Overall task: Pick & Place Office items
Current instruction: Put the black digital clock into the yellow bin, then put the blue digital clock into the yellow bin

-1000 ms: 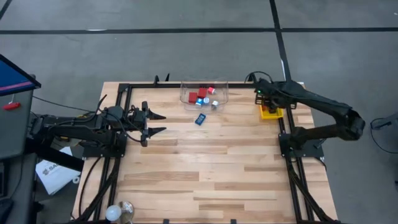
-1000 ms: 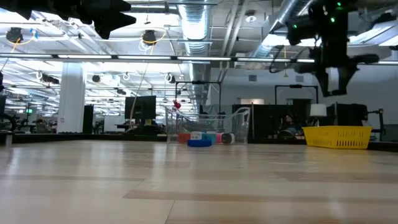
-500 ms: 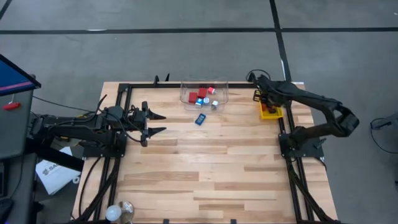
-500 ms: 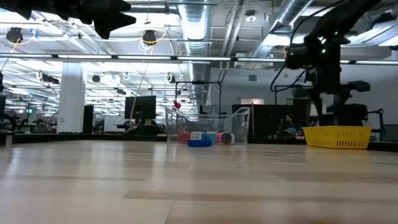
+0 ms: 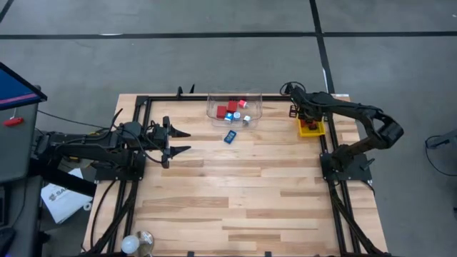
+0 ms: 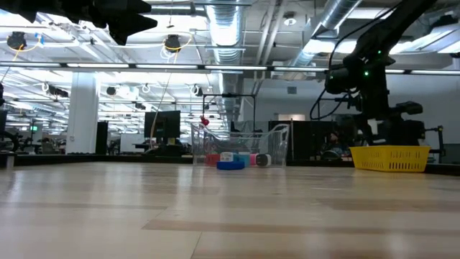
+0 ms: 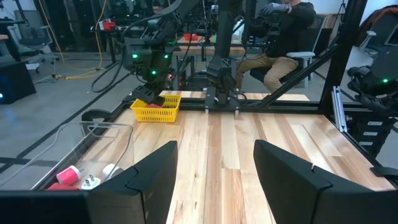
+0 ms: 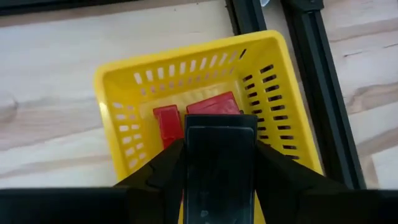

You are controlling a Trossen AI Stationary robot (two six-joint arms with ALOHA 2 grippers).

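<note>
Overhead and wrist views of a two-arm station on a wooden surface (image 5: 235, 185). The right gripper (image 8: 219, 163) is poised directly above the yellow tray (image 8: 127, 93), which stands at the surface's right edge near the far right corner; its fingers are starting to open around a flat dark rectangular item (image 8: 219, 168), held upright between them and seen end-on over the tray's interior. Two red blocks (image 8: 186, 115) lie on the tray floor just beyond the held item, side by side and apart from the fingers. The clear plastic tub (image 5: 234, 106) sits at the middle of the far edge and holds a cluster of red blocky pieces (image 5: 230, 108) with small blue-and-white pieces (image 5: 238, 116) among them. One flat blue rectangle (image 5: 230, 136) lies alone on the bare surface just in front of the tub, toward the near edge, well apart from both grippers. The left gripper (image 5: 180, 141) hovers near the left edge, pointing toward the middle of the surface, its fingers released and empty, with the tub's contents off to one side and ahead of them in the left wrist view. A white bulb-like object (image 5: 131, 245) rests at the near left corner. Beyond the right edge a seated person (image 7: 280, 37) is visible.
</note>
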